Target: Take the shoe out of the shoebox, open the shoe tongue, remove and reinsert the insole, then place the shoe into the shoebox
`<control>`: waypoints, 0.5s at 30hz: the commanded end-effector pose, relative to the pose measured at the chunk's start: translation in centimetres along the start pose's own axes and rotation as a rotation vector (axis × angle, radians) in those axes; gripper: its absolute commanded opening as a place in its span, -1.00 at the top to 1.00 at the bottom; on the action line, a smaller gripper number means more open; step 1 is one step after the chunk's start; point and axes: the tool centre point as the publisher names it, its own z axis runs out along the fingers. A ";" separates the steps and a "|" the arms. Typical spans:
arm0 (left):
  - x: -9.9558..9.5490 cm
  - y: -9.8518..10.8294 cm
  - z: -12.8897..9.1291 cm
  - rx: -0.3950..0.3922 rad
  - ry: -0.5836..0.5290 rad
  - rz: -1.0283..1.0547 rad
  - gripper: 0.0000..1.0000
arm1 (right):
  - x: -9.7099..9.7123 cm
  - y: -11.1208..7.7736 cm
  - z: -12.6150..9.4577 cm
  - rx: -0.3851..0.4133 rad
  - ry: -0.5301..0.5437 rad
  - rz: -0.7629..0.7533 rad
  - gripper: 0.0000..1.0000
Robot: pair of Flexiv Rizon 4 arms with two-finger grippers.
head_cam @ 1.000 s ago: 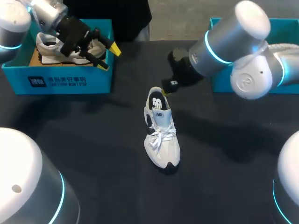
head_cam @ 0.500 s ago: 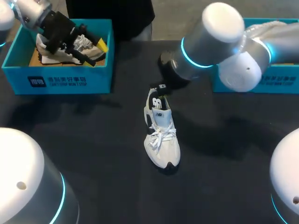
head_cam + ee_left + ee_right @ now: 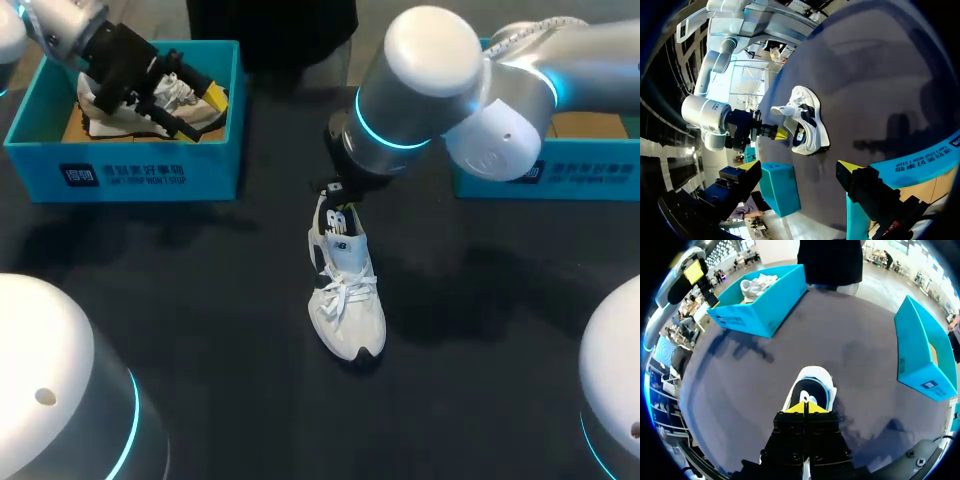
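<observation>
A white and grey shoe with a dark heel lies mid-table, toe toward me, laces tied. My right gripper hangs just over its heel, shut. In the right wrist view the joined yellow tips sit at the rim of the shoe's dark opening, with nothing seen between them. My left gripper is open over the left teal shoebox, above a second white shoe inside it. The left wrist view shows its spread gripper, the table shoe and the right gripper beyond.
A second teal shoebox stands at the back right, partly hidden by my right arm; its cardboard floor shows. It also appears in the right wrist view, as does the left box. Dark tabletop surrounds the shoe.
My right arm swung leftward and its gripper came over the shoe's heel. The left gripper drew back left over the shoe in the box. The table shoe stayed put.
</observation>
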 end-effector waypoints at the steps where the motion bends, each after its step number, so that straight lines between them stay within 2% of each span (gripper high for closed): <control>1: 0.0 0.0 -0.1 0.001 0.003 0.001 -1.00 | 1.0 0.0 0.6 -0.034 -0.084 0.052 1.00; 4: 0.0 0.0 -0.1 0.001 0.003 0.001 -1.00 | 1.3 -0.1 1.5 -0.041 -0.090 0.075 1.00; 9: 0.0 0.0 -0.1 0.001 0.003 0.001 -1.00 | 1.8 -0.7 3.2 -0.006 -0.085 0.077 1.00; 15: 0.0 0.0 -0.1 0.001 0.003 0.001 -1.00 | 1.6 -1.4 4.0 0.010 -0.082 0.082 1.00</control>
